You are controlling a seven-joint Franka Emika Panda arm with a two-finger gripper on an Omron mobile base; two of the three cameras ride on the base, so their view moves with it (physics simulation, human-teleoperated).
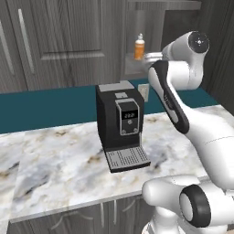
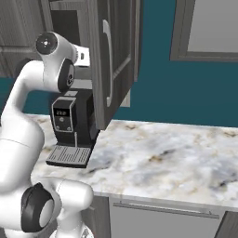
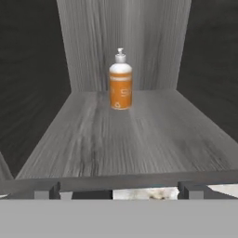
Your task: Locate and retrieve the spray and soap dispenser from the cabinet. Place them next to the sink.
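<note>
The soap dispenser [image 3: 120, 81], an orange bottle with a white pump, stands upright near the back of a grey wooden shelf [image 3: 121, 139] inside the cabinet [image 1: 55, 41]. In the left base view the soap dispenser [image 1: 139, 47] sits in the open nook above the counter. My gripper [image 3: 118, 191] is open at the shelf's front edge, facing the bottle from a distance, with nothing between its fingers. Seen from the left base, my gripper [image 1: 149, 56] reaches in just right of the bottle. The spray and the sink are out of view.
A black coffee machine [image 1: 121, 125] stands on the marble counter [image 1: 59, 169] directly below the nook. The open cabinet door [image 2: 104, 69] hangs out beside my arm, right of the coffee machine [image 2: 69, 125]. Teal wall lies behind.
</note>
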